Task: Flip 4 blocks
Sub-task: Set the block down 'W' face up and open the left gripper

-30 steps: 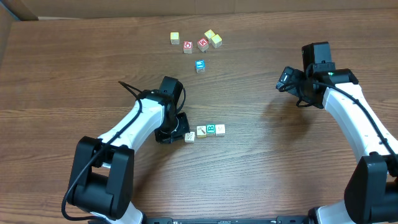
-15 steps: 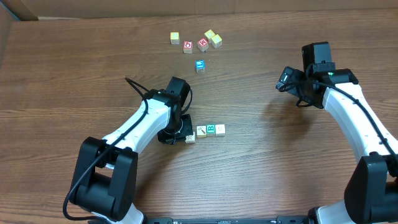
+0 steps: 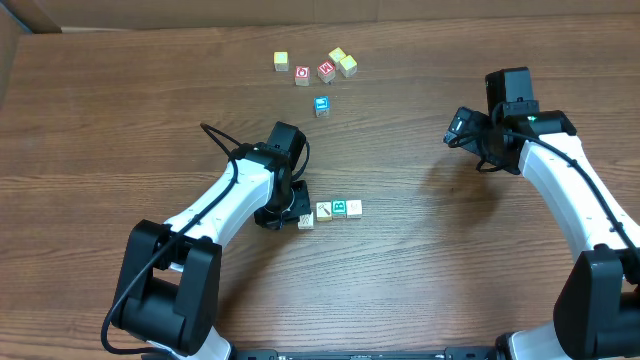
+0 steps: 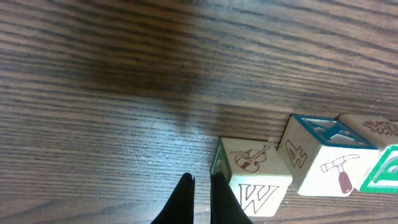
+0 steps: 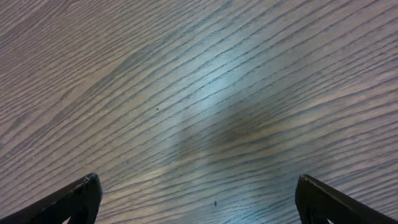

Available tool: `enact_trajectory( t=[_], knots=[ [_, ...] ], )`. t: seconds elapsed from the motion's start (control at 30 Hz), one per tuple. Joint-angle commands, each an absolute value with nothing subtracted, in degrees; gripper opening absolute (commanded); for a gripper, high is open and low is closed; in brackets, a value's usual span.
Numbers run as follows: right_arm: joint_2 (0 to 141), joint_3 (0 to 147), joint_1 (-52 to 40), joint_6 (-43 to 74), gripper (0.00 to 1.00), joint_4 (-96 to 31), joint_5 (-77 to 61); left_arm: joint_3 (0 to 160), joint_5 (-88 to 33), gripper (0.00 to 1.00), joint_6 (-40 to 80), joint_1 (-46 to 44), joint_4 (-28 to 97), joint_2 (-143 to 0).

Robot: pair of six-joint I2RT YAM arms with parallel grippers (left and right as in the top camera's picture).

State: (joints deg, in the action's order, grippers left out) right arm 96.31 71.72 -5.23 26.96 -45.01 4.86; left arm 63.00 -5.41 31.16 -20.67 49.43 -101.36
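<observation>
Four pale blocks lie in a short row on the table: the W block [image 3: 305,220], one with a patterned top [image 3: 324,211], the green B block [image 3: 339,207] and a plain-topped one [image 3: 354,208]. In the left wrist view the W block [image 4: 252,180] shows a violin on one side, and a block with a hammer face [image 4: 323,158] stands beside it. My left gripper [image 3: 290,212] [image 4: 200,183] is shut and empty, its tips low at the W block's left side. One finger [image 4: 221,196] rests against that block. My right gripper [image 3: 460,128] [image 5: 198,182] hangs wide open over bare wood, far to the right.
A loose cluster sits at the back of the table: a yellowish cube [image 3: 281,61], two red-faced cubes [image 3: 302,75] [image 3: 326,71], two more yellowish cubes [image 3: 343,61] and a blue-faced cube [image 3: 321,105]. A cardboard wall [image 3: 300,12] borders the far edge.
My left arm has shifted a little right and forward, bringing its shut tips up against the W block. The blocks and the right arm have not moved.
</observation>
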Motion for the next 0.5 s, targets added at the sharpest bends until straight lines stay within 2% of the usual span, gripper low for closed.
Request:
enact_trajectory(
  t=[0.0, 0.47],
  knots=[
    [95.7, 72.6, -5.1, 26.7, 1.00, -44.7, 5.0, 62.4, -6.9, 0.04, 30.5, -21.1, 49.1, -100.8],
    [95.7, 72.6, -5.1, 26.7, 1.00, -44.7, 5.0, 63.2, -5.6, 0.04, 29.1, -21.0, 49.7, -100.8]
  ],
)
